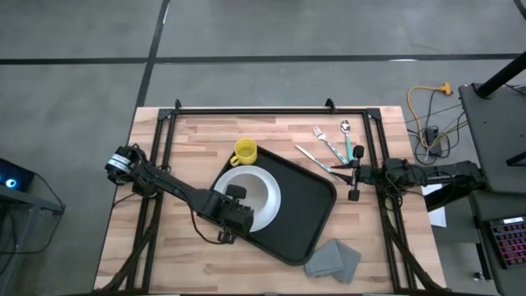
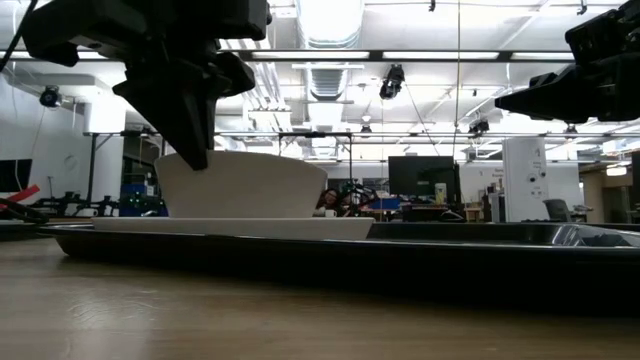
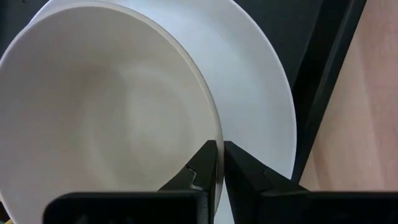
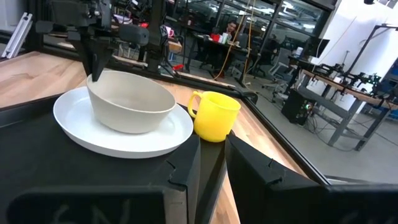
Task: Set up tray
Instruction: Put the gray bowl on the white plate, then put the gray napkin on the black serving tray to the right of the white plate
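The black tray point(image 1: 306, 205) lies askew on the wooden table. A white plate point(image 1: 269, 215) rests flat on the tray's left part, and a white bowl point(image 1: 251, 189) stands on the plate by its base point(image 4: 130, 106). My left gripper point(image 3: 221, 152) stands over the bowl's near-left rim, shut on it; it also shows in the low view point(image 2: 195, 160) and the right wrist view point(image 4: 96, 73). My right gripper point(image 4: 212, 163) hovers at the tray's right edge point(image 1: 343, 173), fingers slightly open, touching nothing. My left gripper pinches the bowl's rim point(image 3: 214, 127) on its near-left side, one finger inside the bowl and one outside. The fingers point(image 2: 190, 130) come from above, pointing down. The bowl stands upright with its base on the plate.
A yellow mug point(image 1: 244, 151) stands in the tray's far-left corner point(image 4: 214, 115). A fork point(image 1: 322, 140), spoon point(image 1: 347, 136) and knife point(image 1: 316, 160) lie on the table at the far right. A folded grey napkin point(image 1: 333, 260) lies by the tray's near-right corner.
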